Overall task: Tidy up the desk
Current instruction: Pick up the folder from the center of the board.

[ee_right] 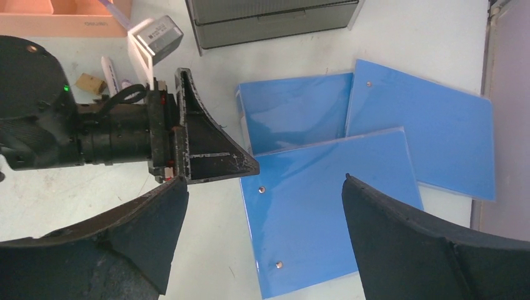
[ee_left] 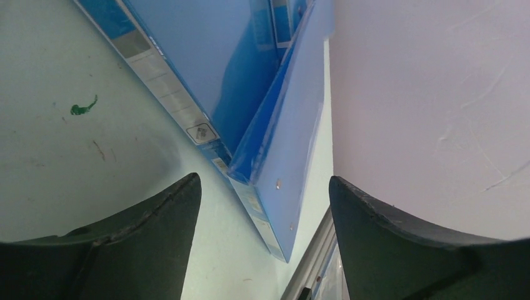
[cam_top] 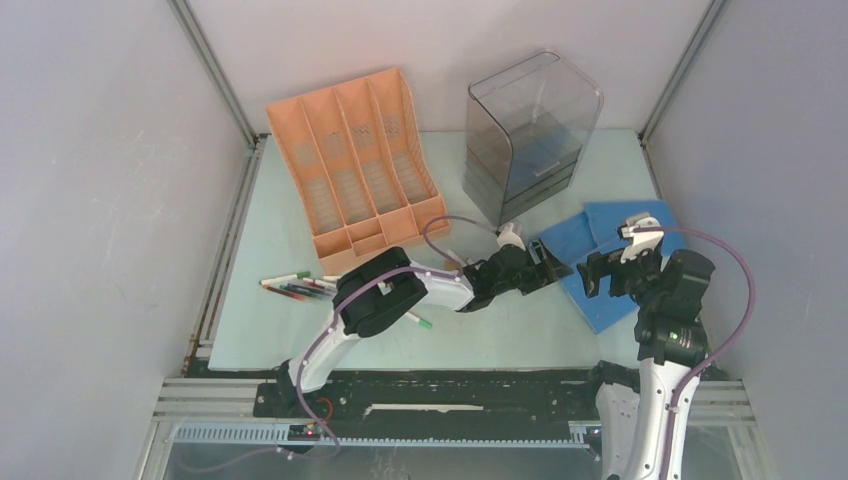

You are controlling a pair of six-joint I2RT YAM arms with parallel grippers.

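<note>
Plainly, pale walls [cam_top: 100,200] enclose the mint desk [cam_top: 470,335] (one green smudge [ee_left: 82,107] marks it)

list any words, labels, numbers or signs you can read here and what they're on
No text here is legible.
Blue folder, spine label: printed strips and a small diamond sign, too blurred to read.
Orange file rack, front lip: small embossed mark, too small to read.
Silver box on the left arm: faint print, too blurred to read.

Pale grey walls [cam_top: 90,180] on 3 sides; aluminium posts [cam_top: 215,72] at back corners
</note>
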